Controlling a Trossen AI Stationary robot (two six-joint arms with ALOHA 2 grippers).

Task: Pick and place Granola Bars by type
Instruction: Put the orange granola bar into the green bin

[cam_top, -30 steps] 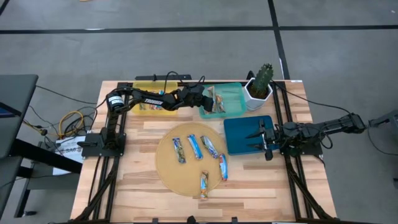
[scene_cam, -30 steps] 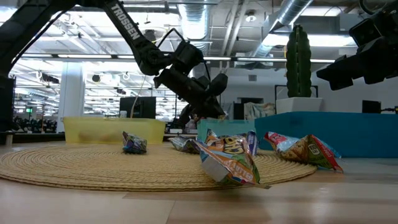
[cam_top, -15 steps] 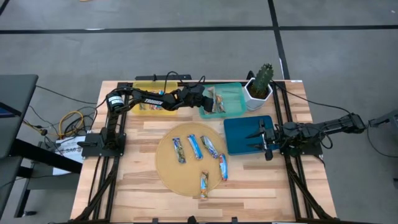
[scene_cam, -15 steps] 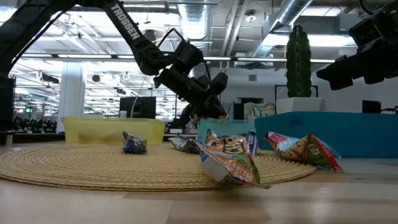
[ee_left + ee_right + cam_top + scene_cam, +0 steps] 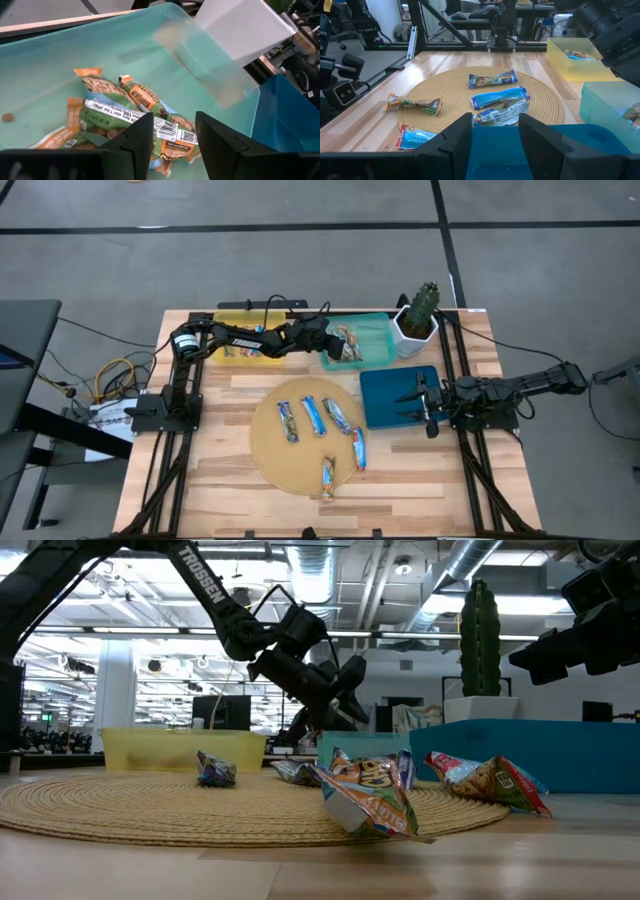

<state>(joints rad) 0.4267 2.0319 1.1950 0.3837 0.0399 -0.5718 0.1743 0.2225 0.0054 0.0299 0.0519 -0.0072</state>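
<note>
I see a pale, planked wooden tabletop (image 5: 230,490) with a round woven straw mat (image 5: 300,470) at its middle. Along the far edge stand a translucent yellow bin (image 5: 235,356), a smooth teal plastic tray (image 5: 378,332) and a white faceted pot holding a cactus (image 5: 422,305); a deeper blue tray (image 5: 385,392) sits right of the mat.

My left gripper (image 5: 175,134) hangs over the teal tray with its jaws spread and nothing between them. Just below and beyond the jaws lies a heap of orange-and-tan granola bars (image 5: 127,112) in crinkled, glossy wrappers, resting on the tray floor and not held.

My right gripper (image 5: 496,131) hovers over the near part of the blue tray, jaws parted around empty air, well apart from any bar.

Five more bars lie loose on the mat (image 5: 320,415): blue-and-white ones and orange-ended ones, each a narrow, flat packet with pinched ends. A few blue-wrapped bars show inside the yellow bin (image 5: 575,55).
</note>
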